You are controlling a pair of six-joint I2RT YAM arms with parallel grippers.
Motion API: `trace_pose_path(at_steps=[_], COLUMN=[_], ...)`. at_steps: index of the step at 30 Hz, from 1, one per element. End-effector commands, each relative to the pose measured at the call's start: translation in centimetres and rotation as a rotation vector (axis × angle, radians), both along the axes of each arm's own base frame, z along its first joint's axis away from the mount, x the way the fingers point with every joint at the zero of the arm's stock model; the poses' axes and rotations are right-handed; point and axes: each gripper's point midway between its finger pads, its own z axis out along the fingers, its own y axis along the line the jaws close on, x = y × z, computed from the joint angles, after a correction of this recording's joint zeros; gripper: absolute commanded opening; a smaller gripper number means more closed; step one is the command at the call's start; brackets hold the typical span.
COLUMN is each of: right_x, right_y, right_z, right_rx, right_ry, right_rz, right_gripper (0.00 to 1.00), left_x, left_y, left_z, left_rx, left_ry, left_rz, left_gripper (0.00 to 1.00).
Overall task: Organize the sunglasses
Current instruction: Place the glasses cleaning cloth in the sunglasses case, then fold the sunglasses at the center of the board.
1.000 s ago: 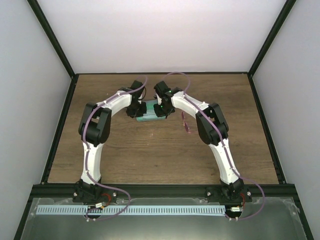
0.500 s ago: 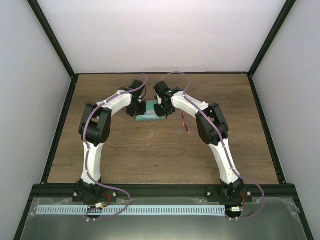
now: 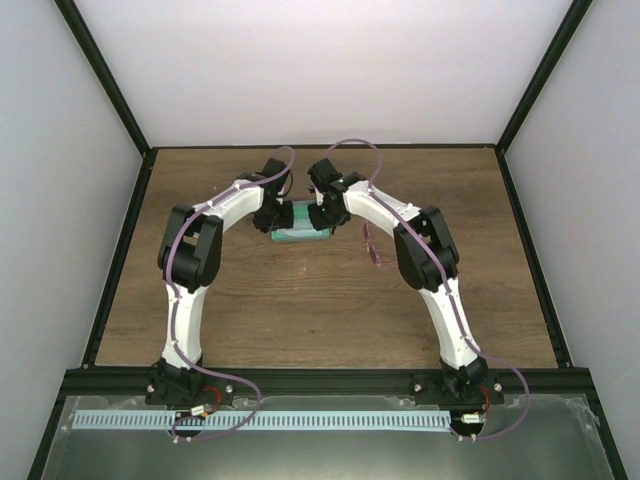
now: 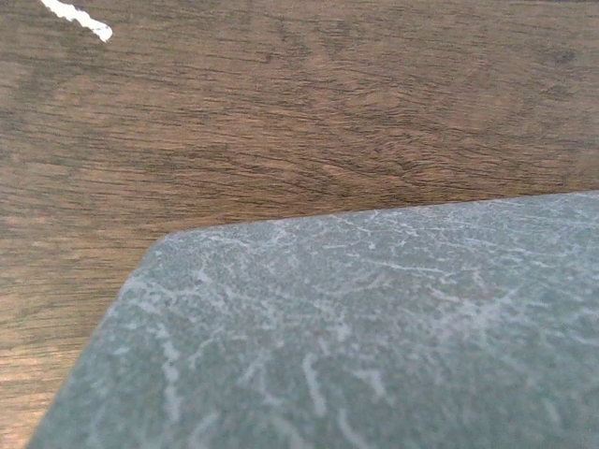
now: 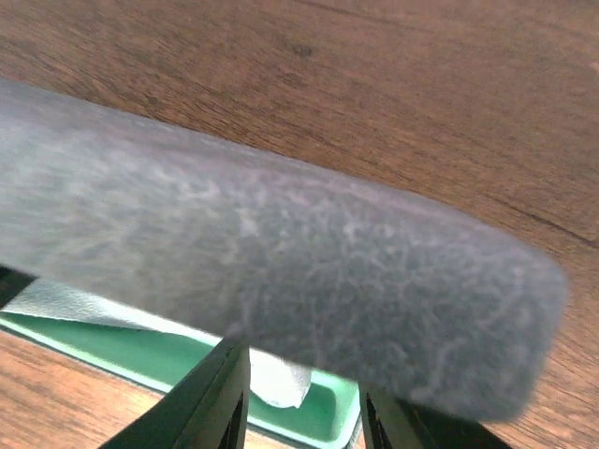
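Note:
The pink-red sunglasses (image 3: 376, 252) lie on the table to the right of the right gripper, in neither gripper. The grey-blue case (image 3: 298, 233) sits between the two grippers. My left gripper (image 3: 277, 220) is at its left end. The left wrist view shows the case's grey surface (image 4: 356, 337) and the wooden table, but no fingers. My right gripper (image 3: 320, 222) is at the case's right end. In the right wrist view its fingers (image 5: 223, 398) stand apart under the raised grey lid (image 5: 281, 234), over the green interior (image 5: 140, 344) and the pale cloth (image 5: 281, 379).
The black frame rail (image 3: 320, 380) runs along the near edge of the table. White walls close off the back and both sides. A short white mark (image 4: 75, 19) lies on the wood beyond the case.
My right wrist has shifted slightly toward the back at the case's right end. The left arm and the sunglasses have not visibly moved.

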Motion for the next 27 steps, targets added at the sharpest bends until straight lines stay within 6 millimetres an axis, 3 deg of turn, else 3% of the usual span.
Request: trace_pose_path(at_steps=[1,4,7,8,13,18,23,27], right_x=[1.0,0.7,0.1,-0.1,-0.7,-1.0,-0.9,-0.9], right_y=[0.3,0.5,1.2,1.5,2.6,3.2,3.0,2.4], right_z=[5.0,5.4,5.3,5.2,4.3,3.2,1.6,0.1], right_rx=[0.068,0.092,0.135,0.152,0.213,0.245,0.227,0.184], right_ry=[-0.087,-0.081,-0.056,-0.046,0.008,0.048,0.066,0.079], right_rz=[-0.024,-0.022,-0.012,-0.008,-0.012,-0.015,-0.036,-0.058], right_gripper=[0.34,0.28,0.16,0.14,0.11,0.11,0.11,0.11], left_x=[0.9,1.0,1.2,1.2,1.2,1.1,0.9,0.7], left_y=[-0.5,-0.6,-0.6,-0.7,-0.9,-0.8,-1.0,-1.2], left_z=[3.0,3.5,3.8,3.8,3.8,4.1,4.0,4.1], left_rx=[-0.050,-0.062,-0.071,-0.075,-0.083,-0.077,-0.091,-0.100], left_ry=[-0.062,-0.074,-0.095,-0.099,-0.097,-0.099,-0.088,-0.082], left_rz=[0.007,0.010,0.014,0.012,0.004,0.003,-0.006,-0.011], left_gripper=[0.48,0.59,0.86,0.90,0.96,0.88,0.56,0.41])
